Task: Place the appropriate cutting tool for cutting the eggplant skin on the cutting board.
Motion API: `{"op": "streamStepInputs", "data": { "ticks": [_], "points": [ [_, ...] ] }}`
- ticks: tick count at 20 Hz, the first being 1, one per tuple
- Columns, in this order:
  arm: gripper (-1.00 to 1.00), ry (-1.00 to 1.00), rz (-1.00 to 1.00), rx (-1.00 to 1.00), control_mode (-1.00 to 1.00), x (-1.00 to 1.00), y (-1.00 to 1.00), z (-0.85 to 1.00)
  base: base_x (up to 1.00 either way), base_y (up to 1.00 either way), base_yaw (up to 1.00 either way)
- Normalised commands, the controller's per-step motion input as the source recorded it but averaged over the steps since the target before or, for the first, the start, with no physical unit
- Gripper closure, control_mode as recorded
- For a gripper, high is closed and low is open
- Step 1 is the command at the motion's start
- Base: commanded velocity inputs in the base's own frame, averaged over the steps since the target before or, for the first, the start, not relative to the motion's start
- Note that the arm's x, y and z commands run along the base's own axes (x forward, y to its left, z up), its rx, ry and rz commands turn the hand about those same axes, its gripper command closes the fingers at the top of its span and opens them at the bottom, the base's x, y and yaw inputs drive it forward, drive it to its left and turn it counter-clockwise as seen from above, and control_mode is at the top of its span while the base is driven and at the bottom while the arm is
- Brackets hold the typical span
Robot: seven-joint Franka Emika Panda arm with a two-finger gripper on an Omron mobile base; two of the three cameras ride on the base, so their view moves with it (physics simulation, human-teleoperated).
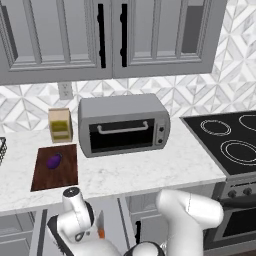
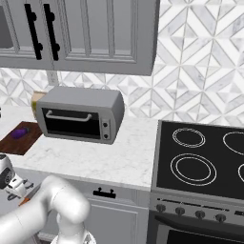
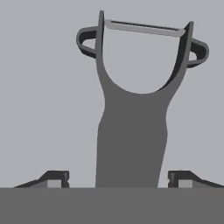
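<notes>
The grey peeler (image 3: 131, 127) lies on a flat grey surface, its forked head with the blade bar pointing away from my hand. My gripper (image 3: 118, 180) is open, one fingertip on each side of the handle with a gap on both sides, so nothing is gripped. My arm's wrist (image 1: 73, 200) hangs low in front of the counter edge, below the board. The dark purple eggplant (image 1: 54, 160) rests on the reddish-brown cutting board (image 1: 67, 176) at the counter's left. From the right side the eggplant (image 2: 20, 132) and board (image 2: 10, 143) show at the far left.
A grey toaster oven (image 1: 123, 125) stands mid-counter, with a tan box with a green label (image 1: 60, 125) to its left. A black cooktop (image 1: 230, 140) lies to the right. Something orange (image 1: 101, 233) shows beside my arm below the counter. Wall cabinets (image 1: 100, 40) hang above.
</notes>
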Motion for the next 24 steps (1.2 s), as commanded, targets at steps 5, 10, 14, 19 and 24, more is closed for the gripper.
{"op": "streamStepInputs", "data": {
  "ticks": [5, 10, 14, 19, 24],
  "points": [
    [1.00, 0.03, 0.00, 0.00, -1.00, -0.64, 0.00, -0.56, 0.00, 0.00, 0.00],
    [1.00, 0.01, -0.02, 0.00, -1.00, -0.16, 0.00, -0.08, 0.00, 0.00, 0.00],
    [1.00, 0.00, -0.02, 0.00, -1.00, -0.03, 0.00, -0.01, 0.00, 0.00, 0.00],
    [1.00, 0.00, 0.00, 0.02, -1.00, -0.56, 0.00, 0.72, 0.00, 0.00, 0.00],
    [1.00, 0.00, 0.00, 0.00, -1.00, -0.72, 0.04, 0.97, 0.00, 0.00, 0.00]
  ]
}}
